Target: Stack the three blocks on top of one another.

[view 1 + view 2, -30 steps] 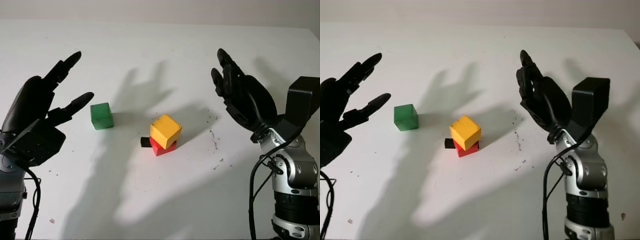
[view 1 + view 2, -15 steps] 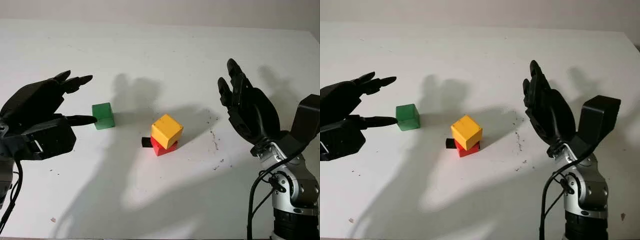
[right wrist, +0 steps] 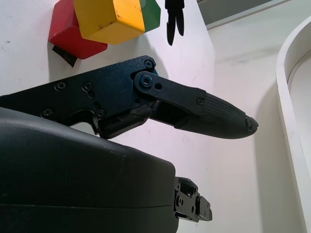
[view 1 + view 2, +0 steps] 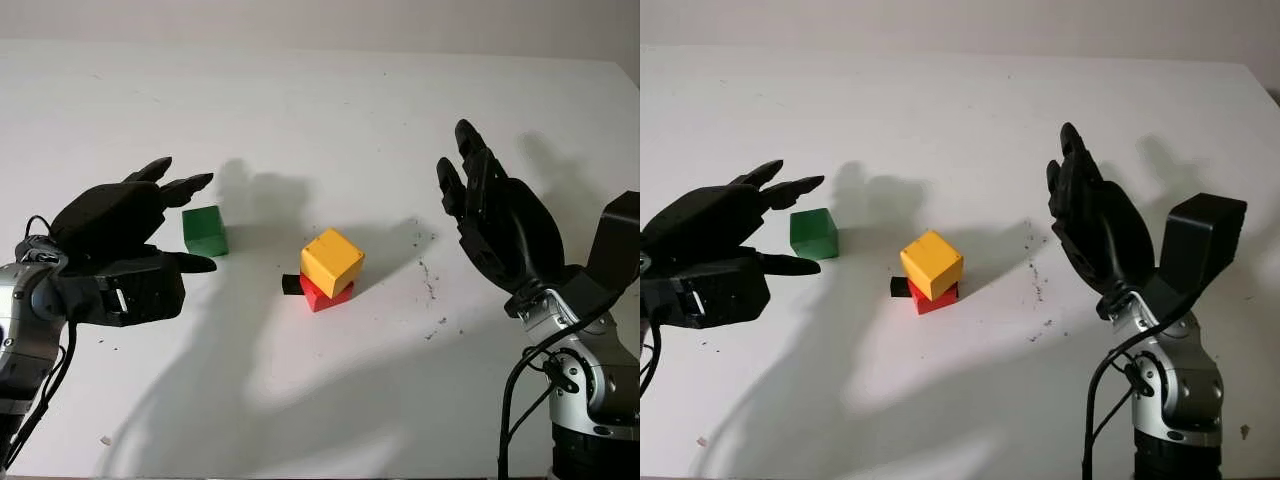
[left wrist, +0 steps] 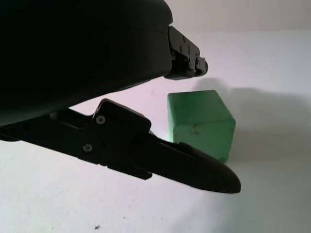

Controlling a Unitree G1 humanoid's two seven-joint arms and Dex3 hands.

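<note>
A yellow block [image 4: 332,262] sits skewed on a red block [image 4: 322,292] at the table's centre. The green block [image 4: 204,230] stands alone to their left. My left hand [image 4: 206,222] is open and level with the green block, coming from its left. Its upper fingers [image 4: 190,183] reach past the block's far side and its thumb [image 5: 194,167] passes the near side, with no contact visible. In the left wrist view the green block [image 5: 201,121] shows between them. My right hand [image 4: 455,155] is open, raised right of the stack.
A small black piece [image 4: 291,284] lies against the red block's left side. Dark specks dot the white table [image 4: 330,100] right of the stack. A white curved rim [image 3: 291,97] shows in the right wrist view.
My left hand has dropped and moved right until its fingers flank the green block. My right hand sank slightly and then held still. The blocks have not moved.
</note>
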